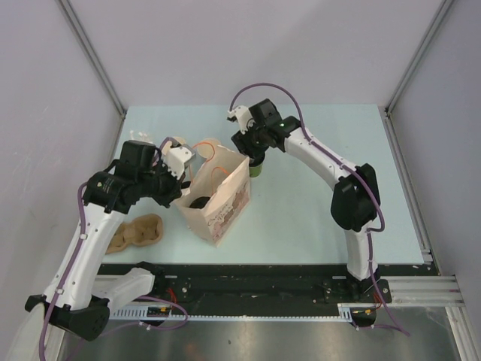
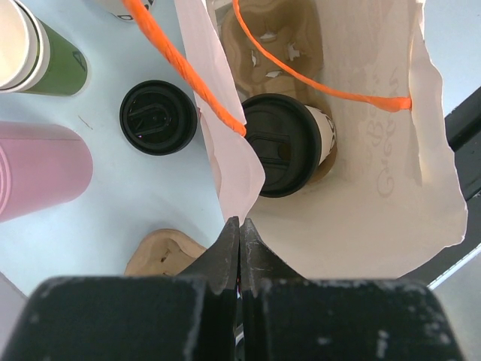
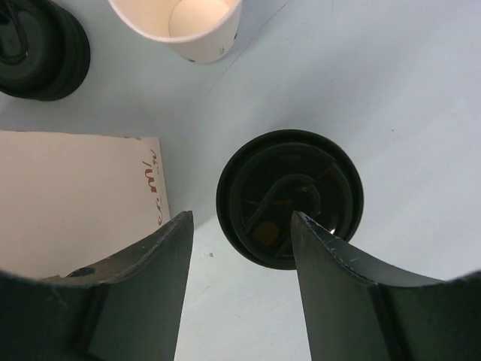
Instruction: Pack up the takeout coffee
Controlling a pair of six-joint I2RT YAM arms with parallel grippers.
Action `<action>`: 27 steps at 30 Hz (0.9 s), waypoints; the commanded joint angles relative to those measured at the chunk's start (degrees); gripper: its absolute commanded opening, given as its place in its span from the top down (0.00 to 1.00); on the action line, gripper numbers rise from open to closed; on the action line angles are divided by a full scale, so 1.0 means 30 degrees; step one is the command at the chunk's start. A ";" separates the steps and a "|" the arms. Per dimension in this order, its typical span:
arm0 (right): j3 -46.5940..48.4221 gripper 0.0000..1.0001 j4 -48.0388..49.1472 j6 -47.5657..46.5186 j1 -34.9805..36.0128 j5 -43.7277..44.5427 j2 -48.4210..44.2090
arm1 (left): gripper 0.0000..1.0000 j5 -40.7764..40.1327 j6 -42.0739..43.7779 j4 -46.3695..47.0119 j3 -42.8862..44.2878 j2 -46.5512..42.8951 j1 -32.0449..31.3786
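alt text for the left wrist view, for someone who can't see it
The left gripper pinches the rim of an open paper bag holding a black-lidded white cup. On the table outside are a loose black lid, a green cup and a pink cup.

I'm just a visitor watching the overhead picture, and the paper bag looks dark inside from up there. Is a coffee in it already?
Observer: Yes. The left wrist camera looks down into the paper bag and shows a white cup with a black lid inside it.
Visitor: And the green cup beside the bag, is it being held?
Observer: No. The right wrist camera shows the right gripper open, its fingers spread over that cup's lid.
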 commanded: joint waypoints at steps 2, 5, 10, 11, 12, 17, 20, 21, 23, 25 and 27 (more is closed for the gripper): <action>0.1025 0.42 -0.0431 -0.0900 0.0557 0.1168 0.0326 | 0.99 0.0036 0.0273 -0.0444 0.0326 -0.0084 0.0183; 0.0938 0.43 -0.0899 -0.1486 0.0382 0.0732 0.0181 | 1.00 0.0154 0.0273 -0.0444 0.0297 -0.0084 0.0212; 0.0527 0.34 -0.1106 -0.4385 -0.0465 -0.2078 -0.1223 | 0.99 0.0271 0.0331 -0.0444 0.0268 0.0091 0.0213; 0.0556 0.33 -0.1338 -0.4882 -0.0642 -0.3156 -0.1371 | 0.99 0.0242 0.0331 -0.0415 0.0268 0.0092 0.0184; 0.0614 0.32 -0.1630 -0.5496 -0.0876 -0.3776 -0.1460 | 1.00 0.0271 0.0360 -0.0444 0.0210 0.0179 0.0183; 0.1082 0.31 -0.4617 -1.0594 -0.1464 -0.5452 -0.0994 | 1.00 0.0184 0.0448 -0.0444 0.0151 0.0296 0.0213; 0.1113 0.32 -0.5383 -1.2850 -0.1406 -0.5775 -0.0758 | 0.99 0.0095 0.0507 -0.0444 0.0151 0.0356 0.0213; 0.1026 0.32 -0.5441 -1.3348 -0.1377 -0.5774 -0.0758 | 1.00 0.0037 0.0478 -0.0444 0.0151 0.0384 0.0213; 0.0762 0.32 -0.5209 -1.4372 -0.1318 -0.5979 -0.0932 | 0.99 -0.0051 0.0594 -0.0444 0.0151 0.0384 0.0213; 0.0673 0.32 -0.5003 -1.5020 -0.1201 -0.6242 -0.0992 | 1.00 -0.0139 0.0624 -0.0532 0.0151 0.0326 0.0213; 0.0761 0.32 -0.4711 -1.5433 -0.1055 -0.5806 -0.0759 | 1.00 -0.0110 0.0653 -0.0591 0.0092 0.0239 0.0213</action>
